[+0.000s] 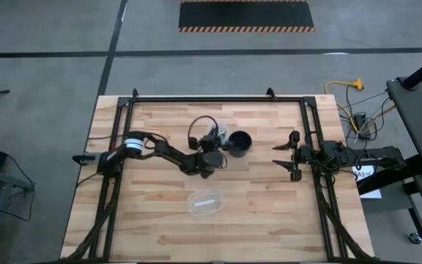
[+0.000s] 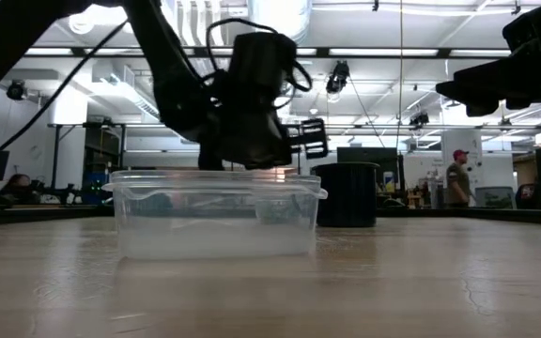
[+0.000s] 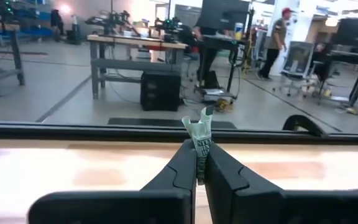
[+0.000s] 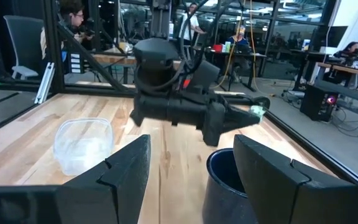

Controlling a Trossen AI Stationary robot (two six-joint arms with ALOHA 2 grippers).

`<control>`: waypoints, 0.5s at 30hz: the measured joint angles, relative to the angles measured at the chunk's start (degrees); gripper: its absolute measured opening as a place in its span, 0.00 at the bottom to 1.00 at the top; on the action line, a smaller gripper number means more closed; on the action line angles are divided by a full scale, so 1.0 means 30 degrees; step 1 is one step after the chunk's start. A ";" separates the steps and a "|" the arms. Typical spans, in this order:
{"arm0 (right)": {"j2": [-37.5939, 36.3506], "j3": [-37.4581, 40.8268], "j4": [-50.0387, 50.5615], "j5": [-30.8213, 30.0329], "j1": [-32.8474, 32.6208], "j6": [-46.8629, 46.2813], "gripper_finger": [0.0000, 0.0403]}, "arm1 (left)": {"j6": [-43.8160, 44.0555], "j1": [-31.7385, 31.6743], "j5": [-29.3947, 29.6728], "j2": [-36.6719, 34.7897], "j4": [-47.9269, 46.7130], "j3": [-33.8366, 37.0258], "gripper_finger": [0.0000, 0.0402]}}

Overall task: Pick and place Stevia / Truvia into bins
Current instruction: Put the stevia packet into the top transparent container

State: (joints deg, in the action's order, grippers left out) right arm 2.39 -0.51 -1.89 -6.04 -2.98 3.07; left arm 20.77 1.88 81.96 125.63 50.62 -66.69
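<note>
My left gripper (image 1: pixel 215 138) hovers at mid-table just left of the black mug (image 1: pixel 239 141), shut on one green-and-white Stevia packet (image 3: pixel 200 138). The right wrist view shows that packet (image 4: pixel 257 112) high above the wood, beyond the mug (image 4: pixel 227 175). My right gripper (image 1: pixel 283 155) waits open near the table's right side, pointing left at the mug. The small round clear cup shows partly behind my left gripper, beside the black mug. Other packets are out of sight. My left gripper pinches the packet's lower part (image 3: pixel 201 160) between its two fingertips (image 3: pixel 185 163). The fingers lie level, pointing toward the table's far edge. The packet stands on edge, its crumpled free end (image 3: pixel 201 119) sticking out past the tips, lifted clear of the table.
A larger oval clear tub (image 1: pixel 204 202) sits on the wood nearer the front edge, seen close up in the low view (image 2: pixel 214 214). Black frame rails (image 1: pixel 218 100) run round the table. People and workbenches stand in the room beyond.
</note>
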 joint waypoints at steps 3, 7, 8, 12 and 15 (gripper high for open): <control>0.0000 0.0000 0.0000 0.0000 0.0000 0.0000 0.55 | -0.0049 0.0150 0.0648 0.1022 -0.0035 -0.1261 0.00; 0.0007 0.0000 0.0000 0.0000 0.0007 -0.0007 0.55 | -0.0005 0.0251 0.1789 0.1840 -0.0013 -0.2380 0.00; 0.0000 0.0000 -0.0007 0.0000 0.0007 -0.0007 0.55 | -0.0007 0.0251 0.1863 0.1883 -0.0021 -0.2460 0.00; 0.0001 0.0000 0.0000 0.0006 0.0001 -0.0007 0.55 | 0.0319 0.0251 0.2064 0.2023 0.0039 -0.2467 0.00; 0.0000 0.0000 0.0000 0.0006 0.0000 -0.0001 0.55 | 0.0484 0.0222 0.2154 0.2023 0.0033 -0.2413 0.00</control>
State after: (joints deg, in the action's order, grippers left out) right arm 2.39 -0.51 -1.89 -6.03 -2.98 3.07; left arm 22.22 2.55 88.42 131.70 50.72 -73.93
